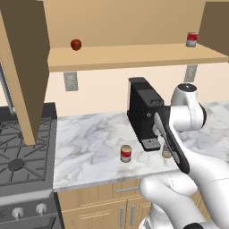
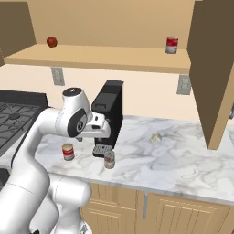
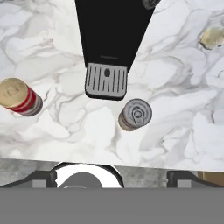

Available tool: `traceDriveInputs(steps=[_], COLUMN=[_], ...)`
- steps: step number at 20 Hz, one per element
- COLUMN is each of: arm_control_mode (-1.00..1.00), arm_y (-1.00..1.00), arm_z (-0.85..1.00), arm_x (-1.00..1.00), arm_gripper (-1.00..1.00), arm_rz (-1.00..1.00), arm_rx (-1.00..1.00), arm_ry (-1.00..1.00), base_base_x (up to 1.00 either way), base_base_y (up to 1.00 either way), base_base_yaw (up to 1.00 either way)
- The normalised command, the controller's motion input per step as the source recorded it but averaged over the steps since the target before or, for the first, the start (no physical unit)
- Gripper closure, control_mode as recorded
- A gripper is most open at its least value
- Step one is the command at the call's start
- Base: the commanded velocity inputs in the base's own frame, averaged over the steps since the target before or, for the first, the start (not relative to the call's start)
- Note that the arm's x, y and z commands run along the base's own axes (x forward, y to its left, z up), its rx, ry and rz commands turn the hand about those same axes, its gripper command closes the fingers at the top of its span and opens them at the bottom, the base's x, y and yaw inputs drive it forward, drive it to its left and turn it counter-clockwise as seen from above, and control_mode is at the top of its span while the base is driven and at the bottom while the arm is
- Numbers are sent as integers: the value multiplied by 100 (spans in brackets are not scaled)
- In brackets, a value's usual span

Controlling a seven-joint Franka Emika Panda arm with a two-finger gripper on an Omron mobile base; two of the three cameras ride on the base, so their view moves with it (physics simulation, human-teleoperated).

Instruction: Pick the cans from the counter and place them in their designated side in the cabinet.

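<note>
Two cans stand upright on the white marble counter [image 1: 89,147] in front of a black coffee machine [image 1: 143,112]. The red-label can [image 1: 126,153] [image 2: 68,151] [image 3: 19,97] is left of the machine's drip tray. The olive-label can [image 2: 109,159] [image 3: 134,114] is just in front of the tray, and my arm half hides it in the left base view. My gripper [image 3: 113,178] hangs well above the counter and looks down, open, with nothing between its fingertips [image 3: 43,179]. The olive can lies a little ahead of it. The cabinet [image 1: 134,56] above is open.
On the cabinet shelf [image 2: 100,57] a small red-and-grey can [image 1: 192,39] [image 2: 172,45] stands at the right end and a red ball [image 1: 76,44] [image 2: 51,42] at the left. A black gas stove [image 1: 22,156] is left of the counter. A pale garlic-like lump [image 2: 156,136] lies right of the machine.
</note>
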Motion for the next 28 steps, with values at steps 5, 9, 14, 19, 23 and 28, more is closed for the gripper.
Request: traceDriveInputs(steps=[5, 9, 14, 19, 23, 28], arm_control_mode=[-100, -100, -100, -100, -100, -100], arm_y=[-18, -16, -7, -3, -3, -7], arm_z=[-9, -12, -9, -9, -9, -9], arm_x=[0, 0, 0, 0, 0, 0], arm_gripper=[-100, -100, -100, -100, -100, -100], arm_rz=[0, 0, 1, 1, 0, 0], arm_rx=[0, 0, 1, 1, 0, 0], arm_ry=[0, -1, -5, -7, -5, 0], base_base_x=[0, 0, 0, 0, 0, 0], base_base_y=[0, 0, 0, 0, 0, 0], base_base_yaw=[0, 0, 0, 0, 0, 0])
